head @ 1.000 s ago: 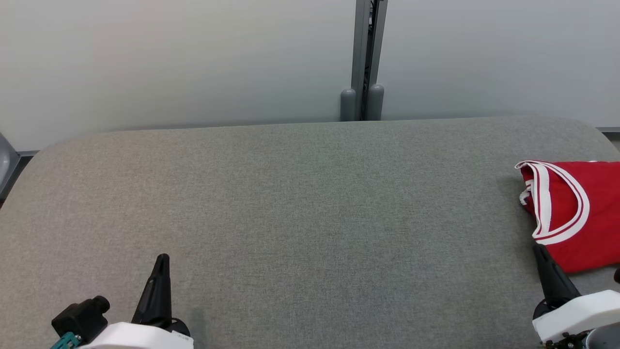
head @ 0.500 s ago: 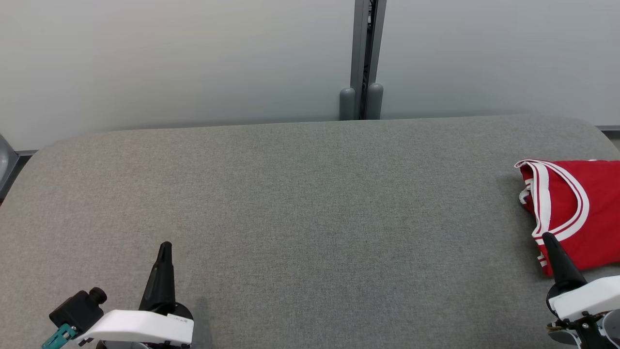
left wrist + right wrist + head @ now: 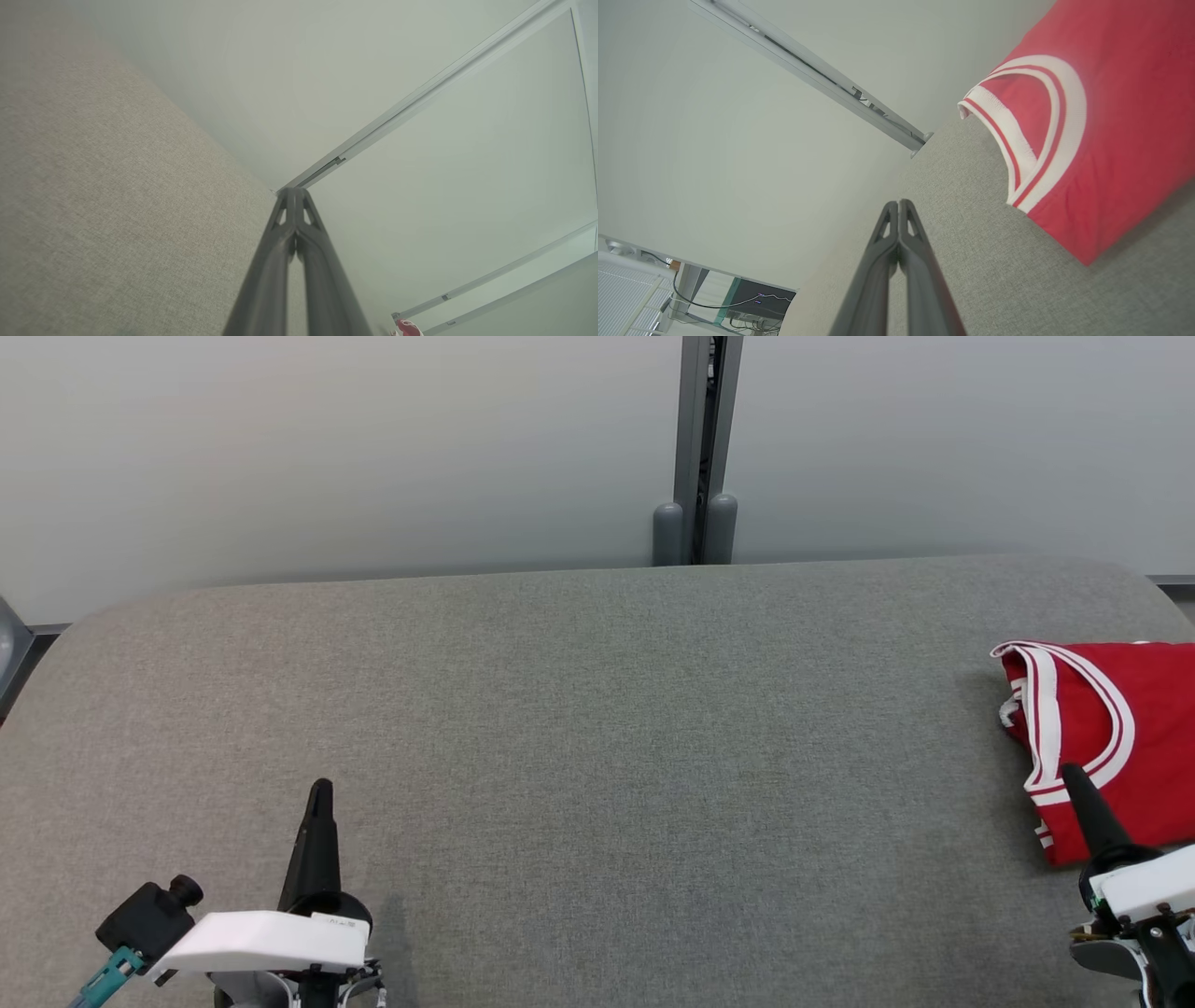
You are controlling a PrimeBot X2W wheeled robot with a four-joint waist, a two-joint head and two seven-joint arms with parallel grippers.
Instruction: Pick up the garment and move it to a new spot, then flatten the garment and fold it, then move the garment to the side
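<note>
Two closed: left end effector (image 3: 319,788), right end effector (image 3: 1073,774) near red garment (image 3: 1153,709).

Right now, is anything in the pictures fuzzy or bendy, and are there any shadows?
Head view: soft even light, all sharp, one faint shadow low on the grey cushion. Left wrist view: the cushion blurs toward the left edge, and the wall rails bend near the right edge. Right wrist view: the red garment looks soft up close, with a dim shadow beneath it.
</note>
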